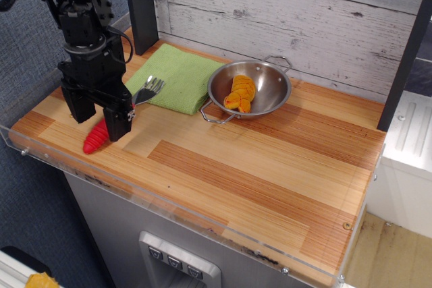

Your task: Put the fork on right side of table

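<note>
— Fork [121, 117], red ribbed handle and short silver head: where is it found?

— It is laid at the left end of the light and reddish-brown wood-strip table [270, 180], handle toward the front edge, tines resting on the corner of the green cloth [177, 75]. The black gripper [98, 114] is lowered over the handle with its fingers set apart, one on each side, so that the handle can be closed on across its width.

— Is the handle gripped?

— It does not appear to be; the fingers are seen straddling it, not pressed against it.

— What is met further right?

— A round steel pan [251, 89] holding an orange twisted item [241, 93] is placed behind. Bare wood is seen beyond, judged suitable for setting the fork down.
</note>
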You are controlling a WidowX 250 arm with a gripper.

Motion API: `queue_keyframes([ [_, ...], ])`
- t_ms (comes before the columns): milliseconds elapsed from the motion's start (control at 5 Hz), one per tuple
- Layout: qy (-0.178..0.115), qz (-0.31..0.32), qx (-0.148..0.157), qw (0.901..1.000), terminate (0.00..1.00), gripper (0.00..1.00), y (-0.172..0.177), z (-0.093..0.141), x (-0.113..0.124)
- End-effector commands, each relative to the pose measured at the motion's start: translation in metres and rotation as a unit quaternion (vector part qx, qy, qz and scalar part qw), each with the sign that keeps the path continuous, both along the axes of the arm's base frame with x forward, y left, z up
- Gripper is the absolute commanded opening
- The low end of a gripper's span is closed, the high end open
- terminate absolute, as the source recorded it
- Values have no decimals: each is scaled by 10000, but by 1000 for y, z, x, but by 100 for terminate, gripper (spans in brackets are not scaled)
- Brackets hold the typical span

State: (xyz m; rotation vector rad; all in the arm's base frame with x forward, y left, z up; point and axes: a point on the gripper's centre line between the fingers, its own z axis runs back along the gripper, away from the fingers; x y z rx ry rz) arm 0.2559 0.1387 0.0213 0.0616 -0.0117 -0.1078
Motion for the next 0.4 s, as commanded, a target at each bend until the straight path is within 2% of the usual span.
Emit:
queue_keyframes([
  [0, -21, -112, -66, 9999, 0, 100, -8, -6, 8],
  [200, 35, -37, -114, 9999, 0, 0, -10, -13, 6],
])
